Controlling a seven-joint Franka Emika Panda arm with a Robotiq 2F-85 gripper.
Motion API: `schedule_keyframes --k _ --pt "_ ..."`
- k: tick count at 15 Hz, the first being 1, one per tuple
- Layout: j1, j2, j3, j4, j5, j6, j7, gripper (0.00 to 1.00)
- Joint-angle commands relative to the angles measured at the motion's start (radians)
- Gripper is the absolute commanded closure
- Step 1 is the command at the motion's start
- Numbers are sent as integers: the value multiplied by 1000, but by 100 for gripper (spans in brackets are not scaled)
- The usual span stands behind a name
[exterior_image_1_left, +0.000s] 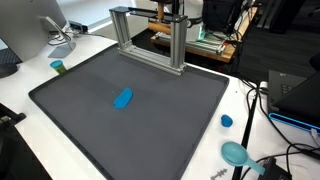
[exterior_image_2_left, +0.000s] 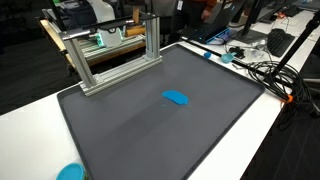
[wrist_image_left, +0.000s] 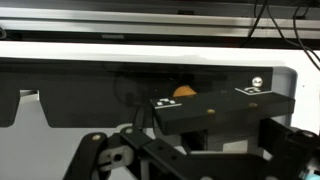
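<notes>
Wrist view: gripper (wrist_image_left: 190, 145) spread wide, holding nothing; orange object (wrist_image_left: 185, 92) just beyond it, partly hidden behind black bar (wrist_image_left: 215, 112).

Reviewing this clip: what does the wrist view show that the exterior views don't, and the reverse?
Wrist view only: the tool up close, jaws open and empty, and a small orange thing beyond it. Exterior views only: a blue object lying alone on the dark mat, an aluminium frame at the mat's far edge, and a blue cap on the white table. Shared: probably the mat, as the dark surface in the wrist view.
</notes>
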Motion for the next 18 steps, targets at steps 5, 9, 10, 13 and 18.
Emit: schedule_keyframes --k 5,9,10,13,18 --pt "-50 -10 23 5 -10 -26 255 0" --pt "-73 6 18 11 5 -48 339 0" --pt "-71 13 15 12 15 -64 333 0" --pt "-39 17 -8 8 92 -59 234 0" --pt "-8 30 6 3 144 -60 147 0"
